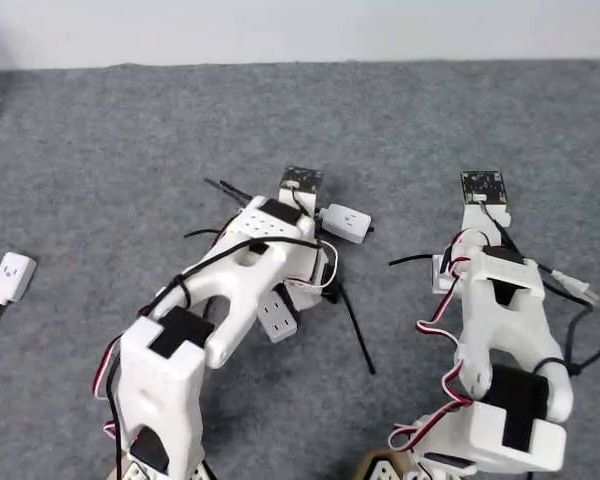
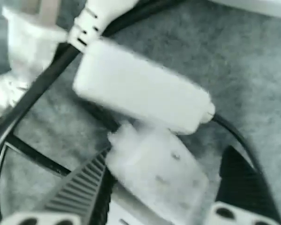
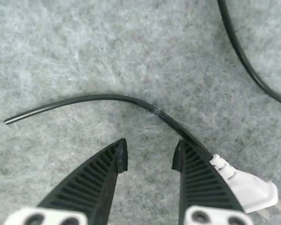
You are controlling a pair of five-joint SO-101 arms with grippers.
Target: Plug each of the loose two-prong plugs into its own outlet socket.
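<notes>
Black jaws of the right gripper (image 3: 150, 151) are standing apart over grey carpet (image 3: 84, 56), holding nothing. A black cable (image 3: 107, 98) is running just past their tips, and its white plug (image 3: 246, 186) is lying beside one finger, partly under it. The left gripper (image 2: 167, 157) is also standing open, with a white socket (image 2: 154, 176) lying between its jaws; I cannot tell if they are touching it. A second socket (image 2: 140, 91) is lying just beyond. A third socket (image 1: 12, 277) is lying well apart, on the left arm's outer side.
</notes>
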